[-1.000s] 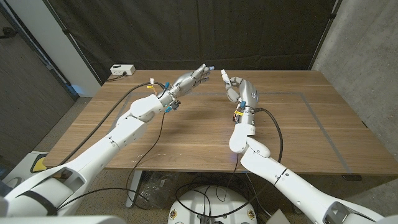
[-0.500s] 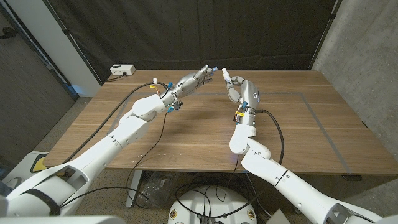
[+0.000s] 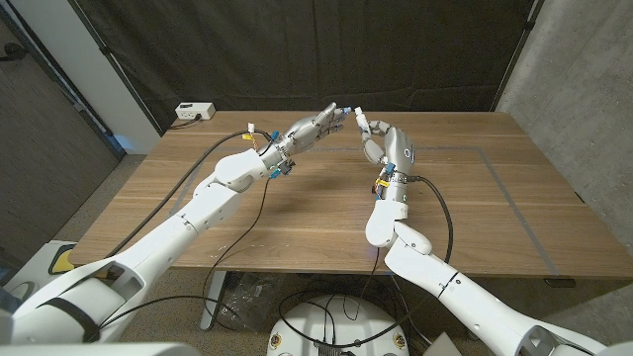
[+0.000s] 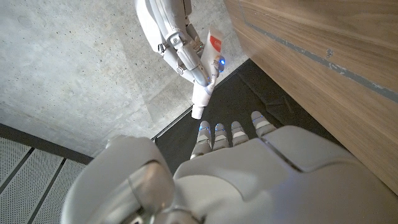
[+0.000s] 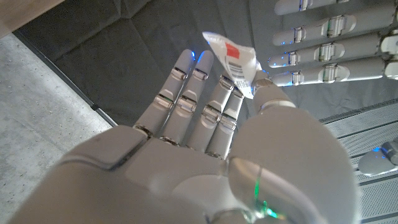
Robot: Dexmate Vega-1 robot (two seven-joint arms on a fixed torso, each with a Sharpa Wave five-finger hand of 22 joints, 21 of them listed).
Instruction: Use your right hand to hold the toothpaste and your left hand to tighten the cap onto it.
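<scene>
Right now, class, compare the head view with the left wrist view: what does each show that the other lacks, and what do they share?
Head view's extra: the whole wooden table, a white power strip at its far left corner, and both arms. Left wrist view's extra: the red mark on the white toothpaste tube, and its nozzle pointing at the fingertips of the left hand, a gap between. Shared: the right hand gripping the tube, the left hand stretched towards it.

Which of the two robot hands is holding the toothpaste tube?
The right hand grips the toothpaste tube; the left hand reaches toward its nozzle with fingers extended.
</scene>
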